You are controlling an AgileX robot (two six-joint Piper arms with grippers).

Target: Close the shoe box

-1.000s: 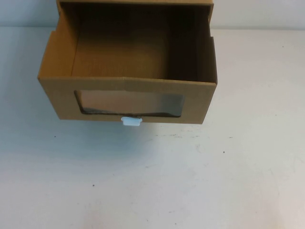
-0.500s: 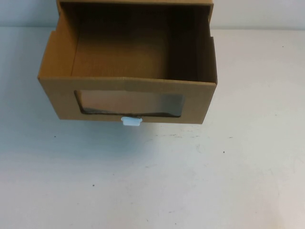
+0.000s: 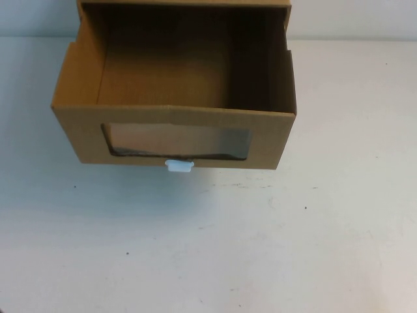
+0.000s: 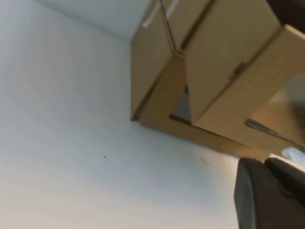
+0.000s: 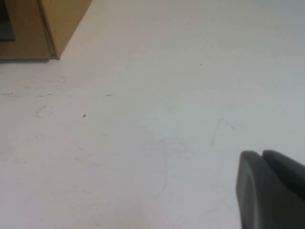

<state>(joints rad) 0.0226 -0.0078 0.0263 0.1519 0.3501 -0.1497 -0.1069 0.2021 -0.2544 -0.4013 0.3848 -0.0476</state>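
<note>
The brown cardboard shoe box [image 3: 268,139] stands at the back middle of the table, its drawer pulled out toward me and empty inside. Its front panel has a clear window [image 3: 176,141] with a small white pull tab [image 3: 178,165] below it. Neither gripper shows in the high view. In the left wrist view the left gripper [image 4: 263,162] is shut and empty, low over the table, near the box [image 4: 224,71] and its tab [image 4: 293,153]. In the right wrist view the right gripper [image 5: 261,153] is shut and empty over bare table, away from the box corner [image 5: 57,19].
The white table [image 3: 208,248] stretches in front of and on both sides of the box, with small dark specks and faint scuffs. The outer sleeve [image 3: 182,2] sits against the back wall.
</note>
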